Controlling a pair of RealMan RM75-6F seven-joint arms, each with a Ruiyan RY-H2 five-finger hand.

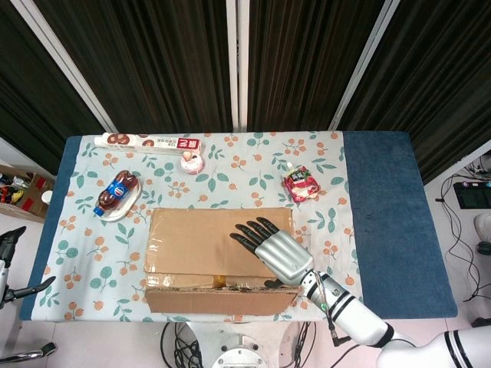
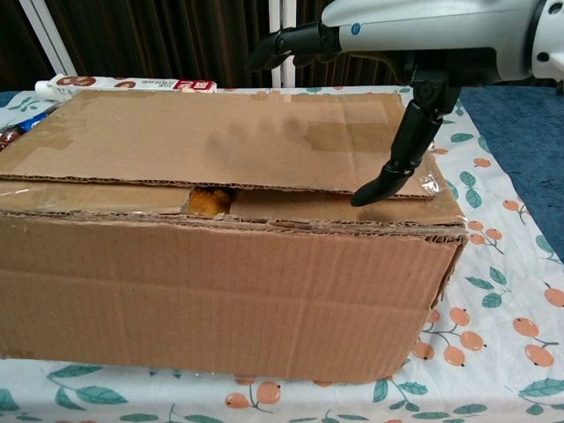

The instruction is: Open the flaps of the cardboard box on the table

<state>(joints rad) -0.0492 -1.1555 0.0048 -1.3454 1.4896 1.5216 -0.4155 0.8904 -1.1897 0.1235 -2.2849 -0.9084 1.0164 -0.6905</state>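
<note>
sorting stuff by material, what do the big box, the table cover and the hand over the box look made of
Box: corrugated cardboard, matte brown; fluted edges show along the flaps, with glossy clear tape patches.
Table cover: looks like printed fabric or vinyl, hard to tell which.
Right hand: smooth silver shell, metal or plastic, with dark fingers.

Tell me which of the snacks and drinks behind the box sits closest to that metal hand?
The red snack packet, lying alone on the cloth just beyond the cardboard box's right rear corner. The bottle, pink cup and long carton all sit further left of the right hand.
</note>
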